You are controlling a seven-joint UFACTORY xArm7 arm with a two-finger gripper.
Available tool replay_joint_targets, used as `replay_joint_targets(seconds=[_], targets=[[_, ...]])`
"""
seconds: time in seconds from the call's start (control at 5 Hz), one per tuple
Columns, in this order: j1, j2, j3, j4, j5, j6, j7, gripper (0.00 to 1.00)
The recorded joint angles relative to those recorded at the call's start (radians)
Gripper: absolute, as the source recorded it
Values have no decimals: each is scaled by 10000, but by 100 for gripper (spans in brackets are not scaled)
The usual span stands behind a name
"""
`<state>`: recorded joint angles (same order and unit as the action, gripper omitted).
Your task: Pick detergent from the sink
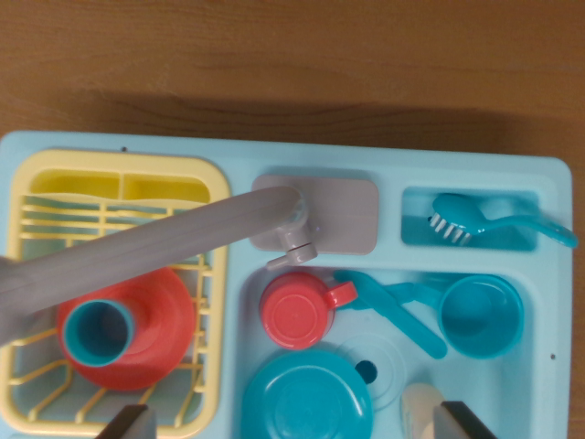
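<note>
A cream-coloured detergent bottle (421,409) lies in the light blue toy sink (539,384), at the lower edge of the wrist view, only its top end showing. My gripper (294,417) is open above the basin. Its two dark fingertips (130,422) stand wide apart at the bottom of the view. The one on the wrist view's right is just beside the bottle. Nothing is held between them.
In the basin are a red cup (297,311), a blue bowl (306,400), a blue pot (480,316) and a blue spoon (395,311). A grey faucet (183,242) reaches over the yellow rack (215,274), which holds a red plate (160,329) and blue cup (99,331). A blue brush (475,221) lies in a side tray.
</note>
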<state>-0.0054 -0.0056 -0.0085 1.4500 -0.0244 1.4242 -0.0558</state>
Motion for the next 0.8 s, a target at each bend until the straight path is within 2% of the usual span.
replay_joint_targets(seconds=[0.2, 0.4, 0.6, 0.8], targets=[[-68, 46, -81, -370, 45, -390, -224, 0], [-68, 46, -81, -370, 45, -390, -224, 0], [-138, 93, -165, -755, 91, -796, -458, 0], [-138, 93, -165, -755, 91, -796, -458, 0]])
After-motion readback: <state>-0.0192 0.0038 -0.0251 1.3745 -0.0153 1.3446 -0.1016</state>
